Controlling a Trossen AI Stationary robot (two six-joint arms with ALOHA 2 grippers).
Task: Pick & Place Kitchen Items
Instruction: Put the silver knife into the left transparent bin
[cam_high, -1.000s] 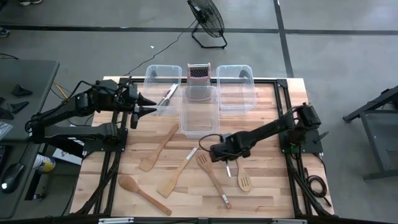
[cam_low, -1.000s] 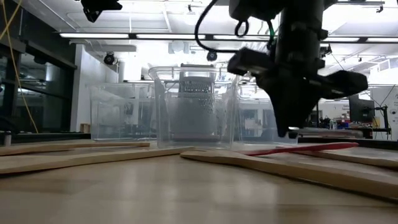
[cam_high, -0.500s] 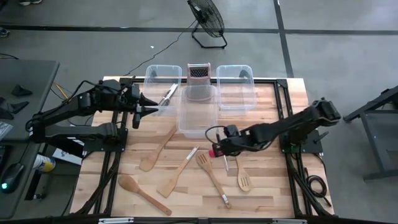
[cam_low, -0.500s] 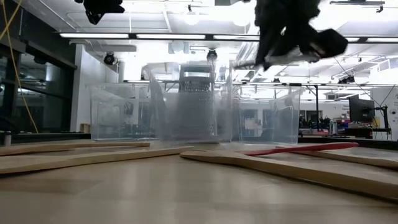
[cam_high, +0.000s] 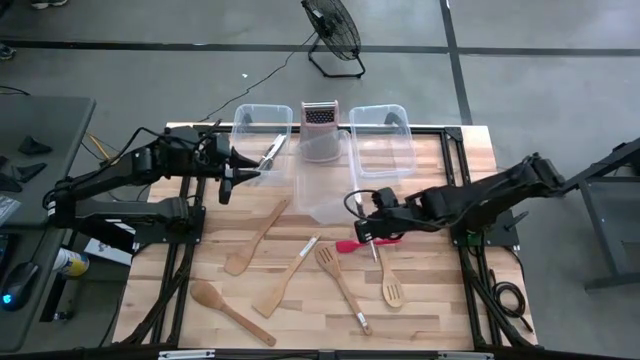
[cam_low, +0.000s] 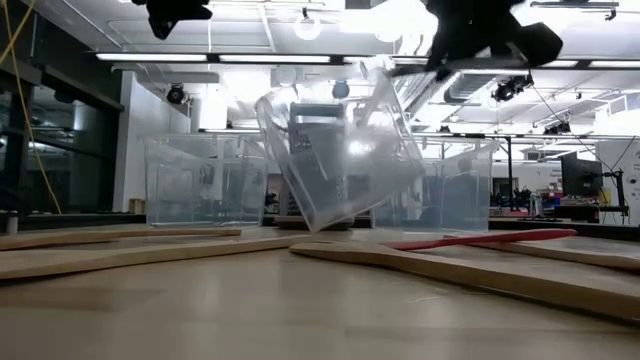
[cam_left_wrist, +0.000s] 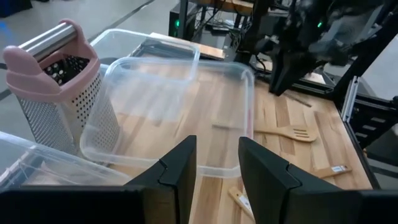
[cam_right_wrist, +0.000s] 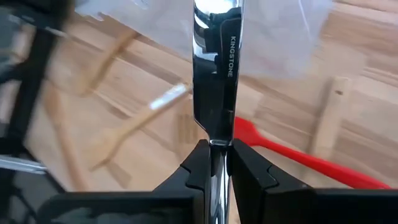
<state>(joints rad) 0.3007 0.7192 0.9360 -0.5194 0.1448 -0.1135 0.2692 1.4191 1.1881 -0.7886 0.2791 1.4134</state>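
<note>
A: The right gripper (cam_high: 368, 230) sits mid-worktop, jaws clenched on a silver knife (cam_right_wrist: 214, 74). The blade points at the middle clear bin (cam_low: 340, 150), and that bin is tipped up on one edge.

B: Is the knife lifting it?

A: Likely, though I cannot see the contact. The blade tip runs up against the clear plastic. If the arm pulls on, the bin may flip or skid into the box grater (cam_high: 319, 120) just behind it.

B: And the knife itself?

A: It is pinched where the blade meets the handle — a snag on the rim could twist it loose. It would drop among the red spatula (cam_high: 352, 244) and the wooden utensils (cam_high: 262, 232) lying on the near side.

B: What about the left arm?

A: The left gripper (cam_high: 240, 172) hovers at the far left beside the left bin (cam_high: 242, 118), where a metal utensil (cam_high: 272, 150) already lies. Its jaws are released — nothing shows between them. A toppling bin could slide toward it.
</note>
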